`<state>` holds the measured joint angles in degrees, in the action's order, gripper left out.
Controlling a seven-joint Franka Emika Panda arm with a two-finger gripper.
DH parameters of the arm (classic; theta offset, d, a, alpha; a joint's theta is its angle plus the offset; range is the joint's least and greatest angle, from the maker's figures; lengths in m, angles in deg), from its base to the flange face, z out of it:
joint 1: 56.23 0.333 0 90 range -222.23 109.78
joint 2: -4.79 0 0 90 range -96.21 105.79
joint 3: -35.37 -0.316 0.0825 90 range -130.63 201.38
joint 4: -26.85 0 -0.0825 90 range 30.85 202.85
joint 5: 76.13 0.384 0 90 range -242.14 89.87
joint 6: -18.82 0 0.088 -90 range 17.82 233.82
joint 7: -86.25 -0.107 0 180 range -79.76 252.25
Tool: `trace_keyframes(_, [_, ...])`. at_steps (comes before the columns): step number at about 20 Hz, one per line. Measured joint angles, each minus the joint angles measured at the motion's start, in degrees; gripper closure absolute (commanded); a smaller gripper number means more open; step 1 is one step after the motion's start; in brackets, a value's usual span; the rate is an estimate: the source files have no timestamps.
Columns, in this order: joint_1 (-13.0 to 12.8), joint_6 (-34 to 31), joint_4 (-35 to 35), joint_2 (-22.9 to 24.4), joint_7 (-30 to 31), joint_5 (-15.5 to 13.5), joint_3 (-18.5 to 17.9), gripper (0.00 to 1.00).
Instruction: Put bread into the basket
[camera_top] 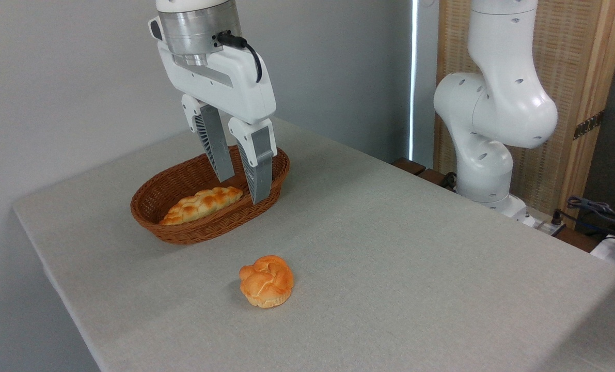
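The bread (266, 281), a small round knotted bun with a glossy orange crust, lies on the grey tablecloth near the front, clear of everything. The basket (183, 230), oval brown wicker, stands behind it to the left. My gripper (242, 190) hangs over the right half of the basket, fingers pointing down and open, with nothing between them. The fingertips are well above the rim. The bun is well in front of the gripper and a little to its right.
A long pale braided loaf (202, 204) lies inside the basket's left half. The arm's white base (485, 155) stands at the table's far right edge. Cables (604, 214) lie off the table at right. The table edge (54, 279) runs diagonally at left.
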<state>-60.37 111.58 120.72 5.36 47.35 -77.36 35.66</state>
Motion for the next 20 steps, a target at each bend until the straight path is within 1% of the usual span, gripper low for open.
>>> trace_keyframes(16, [0.2, 0.2, 0.0, 0.0, 0.0, 0.0, -0.1, 0.0])
trace_keyframes(18, [0.2, 1.8, 0.6, 0.1, 0.0, 0.0, -0.1, 0.0])
trace_keyframes(20, [0.3, 6.3, 3.0, 0.8, 0.0, 0.0, -0.5, 0.0])
